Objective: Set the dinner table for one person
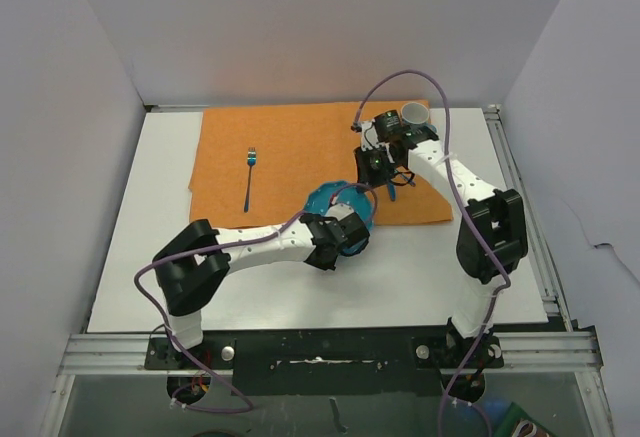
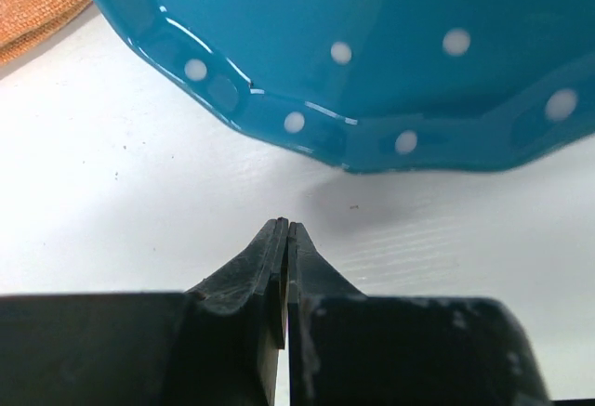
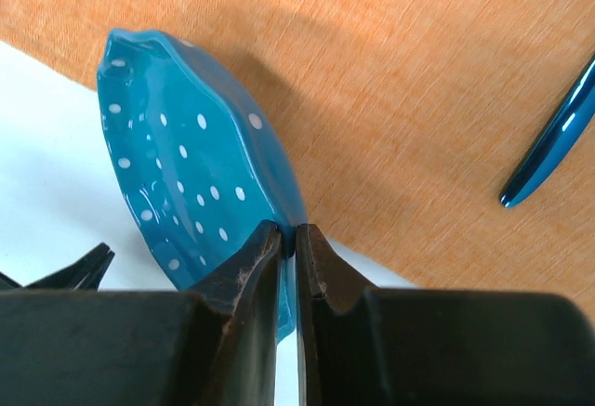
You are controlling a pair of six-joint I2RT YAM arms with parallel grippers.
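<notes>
While the wide white table [image 1: 130,257] carries everything, an orange cloth [image 1: 300,147] covers its far middle part. The left arm [image 1: 260,244] starts at the near left corner, bends at the elbow and lies low and almost level towards the right, reaching the middle of the table. The right arm [image 1: 490,227] rises from the near right, goes far and to the left over the cloth, and its wrist turns back towards the near side.

A blue plate [image 1: 322,202] with white dots sits at the near edge of the cloth, partly over the bare table. The right hand [image 3: 293,231] is closed on the far rim of this plate, with the rim between its fingers. The left hand [image 2: 286,225] is just beside the near rim and not touching it. Its fingers are pressed together and hold nothing.

A white cup [image 1: 413,113] stands at the far right corner of the cloth. A fork [image 1: 250,179] lies on the left part of the cloth, and a blue utensil [image 3: 553,137] lies on the cloth near the right hand.
</notes>
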